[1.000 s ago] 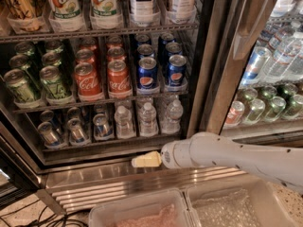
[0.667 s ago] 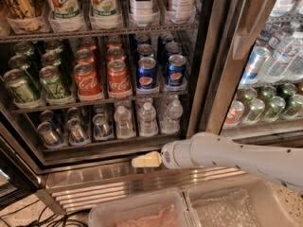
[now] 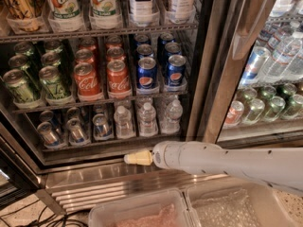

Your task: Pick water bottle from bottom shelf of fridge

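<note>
The fridge (image 3: 208,74) stands open, with a steel frame and shelves of drinks. On its bottom shelf (image 3: 109,143) stand three small clear water bottles (image 3: 147,119) with white caps, to the right of several silver-blue cans (image 3: 75,130). My gripper (image 3: 137,158) is the cream-coloured tip of the white arm reaching in from the right. It hangs just in front of and below the bottom shelf's edge, under the middle water bottle and apart from it. It holds nothing.
Above the bottom shelf sits a row of green, red and blue cans (image 3: 118,77); tall labelled bottles (image 3: 142,4) stand higher. A closed glass door (image 3: 255,27) is at the right with more bottles behind. Two plastic bins (image 3: 189,212) lie below the arm. The steel sill (image 3: 94,178) fronts the fridge.
</note>
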`<action>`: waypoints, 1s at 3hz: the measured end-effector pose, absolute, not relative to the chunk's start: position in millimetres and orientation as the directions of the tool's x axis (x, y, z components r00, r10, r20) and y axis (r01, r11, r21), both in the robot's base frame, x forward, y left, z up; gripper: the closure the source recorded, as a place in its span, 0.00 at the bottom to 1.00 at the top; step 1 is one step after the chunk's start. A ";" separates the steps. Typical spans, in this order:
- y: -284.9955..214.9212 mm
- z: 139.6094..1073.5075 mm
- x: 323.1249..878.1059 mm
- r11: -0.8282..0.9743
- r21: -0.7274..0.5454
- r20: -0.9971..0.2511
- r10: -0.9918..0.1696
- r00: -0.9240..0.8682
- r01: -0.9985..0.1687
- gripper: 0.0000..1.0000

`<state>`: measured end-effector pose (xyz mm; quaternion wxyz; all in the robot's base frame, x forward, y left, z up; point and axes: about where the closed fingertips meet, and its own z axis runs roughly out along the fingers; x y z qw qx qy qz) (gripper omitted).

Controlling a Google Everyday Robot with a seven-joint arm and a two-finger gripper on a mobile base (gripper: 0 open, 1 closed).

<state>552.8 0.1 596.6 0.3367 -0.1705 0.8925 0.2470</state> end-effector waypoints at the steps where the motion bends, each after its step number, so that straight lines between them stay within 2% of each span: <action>1: 8.9 599.3 567.3 0.820 0.290 -0.742 -0.134 -0.657 -0.494 0.00; 3: 7.9 600.3 585.8 0.836 0.227 -0.798 -0.135 -0.588 -0.499 0.00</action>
